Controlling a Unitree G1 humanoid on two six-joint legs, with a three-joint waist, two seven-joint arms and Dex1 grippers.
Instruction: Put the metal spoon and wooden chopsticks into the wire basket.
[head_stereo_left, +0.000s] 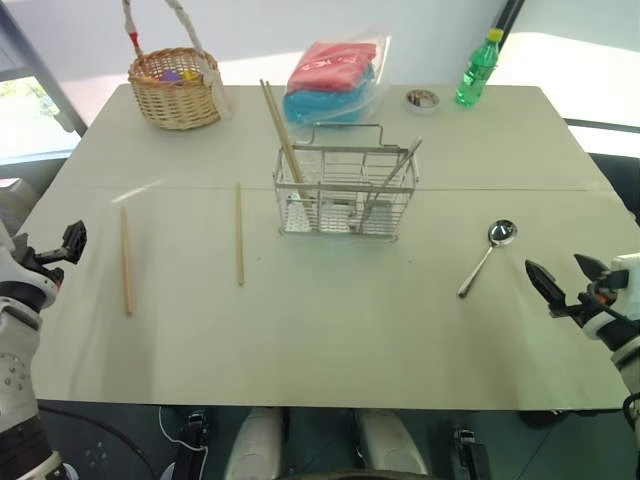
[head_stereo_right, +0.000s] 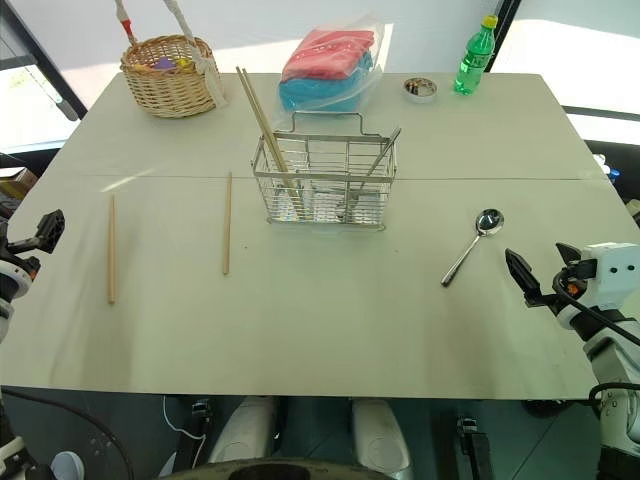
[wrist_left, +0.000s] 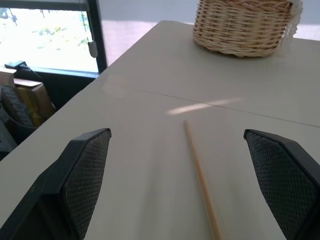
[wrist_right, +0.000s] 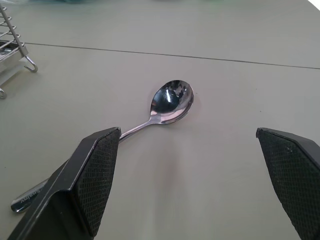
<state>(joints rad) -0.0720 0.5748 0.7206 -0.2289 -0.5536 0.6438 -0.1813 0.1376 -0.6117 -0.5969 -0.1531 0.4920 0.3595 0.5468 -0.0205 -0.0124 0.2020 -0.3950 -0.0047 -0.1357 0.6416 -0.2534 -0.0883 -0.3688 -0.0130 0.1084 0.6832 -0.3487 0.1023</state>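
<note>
Two loose light-tan wooden chopsticks (head_stereo_left: 239, 234) lie flat left of the rectangular silver wire basket (head_stereo_left: 346, 190), the shiny metal spoon (head_stereo_left: 487, 256) right of it, so each wide-open, empty pincer—left gripper (head_stereo_left: 62, 246), right gripper (head_stereo_left: 560, 282)—faces its own target.

Shiny silver metal spoon (wrist_right: 171, 101)

Glossy metal spoon (wrist_right: 172, 102), matt wooden chopsticks (head_stereo_left: 239, 233), shiny wire basket (head_stereo_left: 345, 190)
</note>
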